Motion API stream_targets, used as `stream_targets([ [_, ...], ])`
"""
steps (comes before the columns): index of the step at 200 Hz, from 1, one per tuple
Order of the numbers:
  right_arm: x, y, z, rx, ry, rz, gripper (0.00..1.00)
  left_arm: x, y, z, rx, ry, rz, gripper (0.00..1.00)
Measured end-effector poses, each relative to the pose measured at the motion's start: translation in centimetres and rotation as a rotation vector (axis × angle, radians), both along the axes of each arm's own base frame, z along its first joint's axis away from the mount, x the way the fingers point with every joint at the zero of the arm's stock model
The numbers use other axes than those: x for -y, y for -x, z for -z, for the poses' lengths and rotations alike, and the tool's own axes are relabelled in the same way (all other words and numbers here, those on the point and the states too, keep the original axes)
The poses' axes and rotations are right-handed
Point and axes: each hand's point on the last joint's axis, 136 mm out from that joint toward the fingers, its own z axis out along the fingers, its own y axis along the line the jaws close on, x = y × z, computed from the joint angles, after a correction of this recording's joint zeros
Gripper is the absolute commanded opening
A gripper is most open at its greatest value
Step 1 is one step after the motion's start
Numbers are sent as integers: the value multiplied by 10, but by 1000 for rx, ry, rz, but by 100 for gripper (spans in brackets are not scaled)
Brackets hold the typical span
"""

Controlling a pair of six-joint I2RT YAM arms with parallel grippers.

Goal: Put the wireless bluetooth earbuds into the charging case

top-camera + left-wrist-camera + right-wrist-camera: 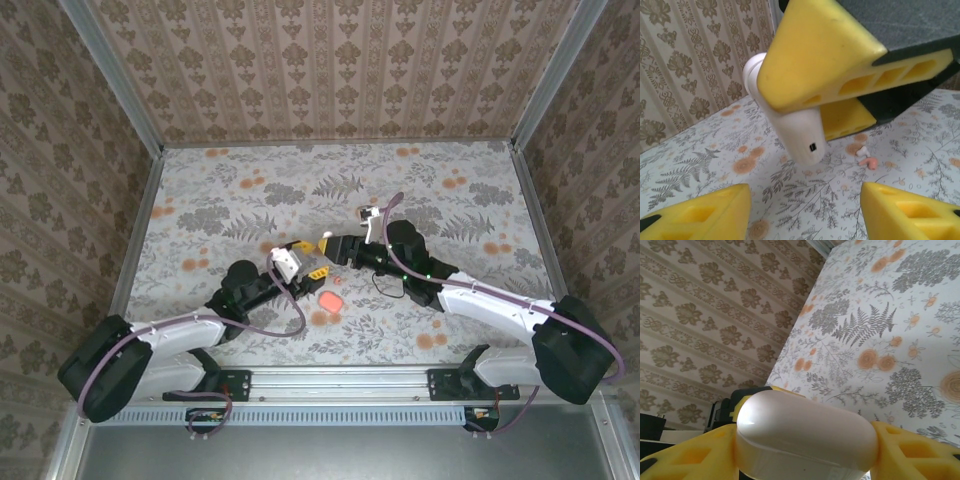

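The charging case (805,432) is a white, pill-shaped shell, and my right gripper (805,452) is shut on it between its yellow fingers. From the left wrist view the same charging case (797,132) hangs tilted above the table under a yellow finger (815,55) of the right gripper. Two earbuds, one white (863,151) and one pinkish-red (870,163), lie side by side on the flowered table just beyond it. My left gripper (805,212) is open with bare table between its fingers. In the top view both grippers, left (307,258) and right (326,245), meet at mid-table.
A small pinkish-red case (331,300) lies on the table (230,200) just in front of the two grippers. Patterned walls close in the table on the left, back and right. Open floral surface spreads toward the back.
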Motion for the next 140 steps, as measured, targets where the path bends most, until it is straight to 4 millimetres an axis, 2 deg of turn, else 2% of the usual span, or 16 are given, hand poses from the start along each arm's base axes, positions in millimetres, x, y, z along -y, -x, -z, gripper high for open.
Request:
stream_targets([
  [72,-5,6,-10,2,-69,-38,59,3,-9,-23,53,115,-54,54],
  [140,-7,8,-14,1,-94,-46,58,10,-8,-17,20,140,-41,50],
])
